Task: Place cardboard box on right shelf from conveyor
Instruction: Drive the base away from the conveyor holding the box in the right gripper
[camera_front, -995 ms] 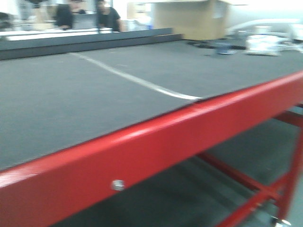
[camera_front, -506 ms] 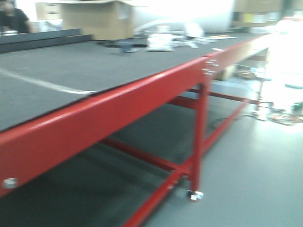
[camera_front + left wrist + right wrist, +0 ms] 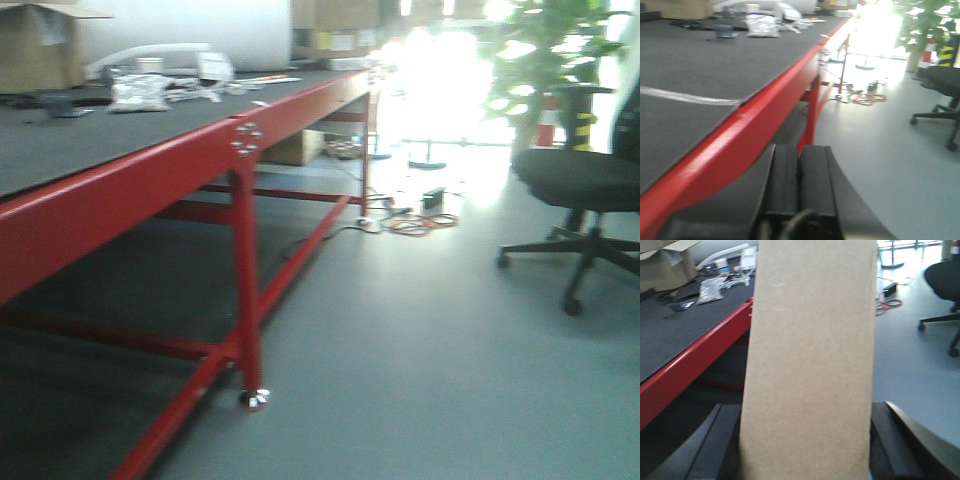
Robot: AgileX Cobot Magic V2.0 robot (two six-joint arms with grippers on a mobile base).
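The cardboard box [image 3: 810, 365], a plain light-tan slab, stands upright and fills the middle of the right wrist view. My right gripper [image 3: 807, 412] is shut on it, one dark finger [image 3: 722, 440] on each side. My left gripper [image 3: 800, 150] is shut with nothing in it, its pads pressed together beside the red rail. The conveyor [image 3: 90, 140], a dark-grey belt on a red frame [image 3: 130, 190], runs along the left in all three views. The right shelf is out of view. Neither gripper shows in the front view.
A red conveyor leg [image 3: 246, 290] with a foot stands on the grey floor. A black office chair [image 3: 585, 185] and a plant [image 3: 560, 50] are at the right. Cables [image 3: 420, 220] lie on the floor. A brown carton [image 3: 40, 45] and plastic bags [image 3: 140, 92] sit on the belt.
The front view has swung to the right: the conveyor has slid to the left of the frame, and the floor, chair and plant have come into view.
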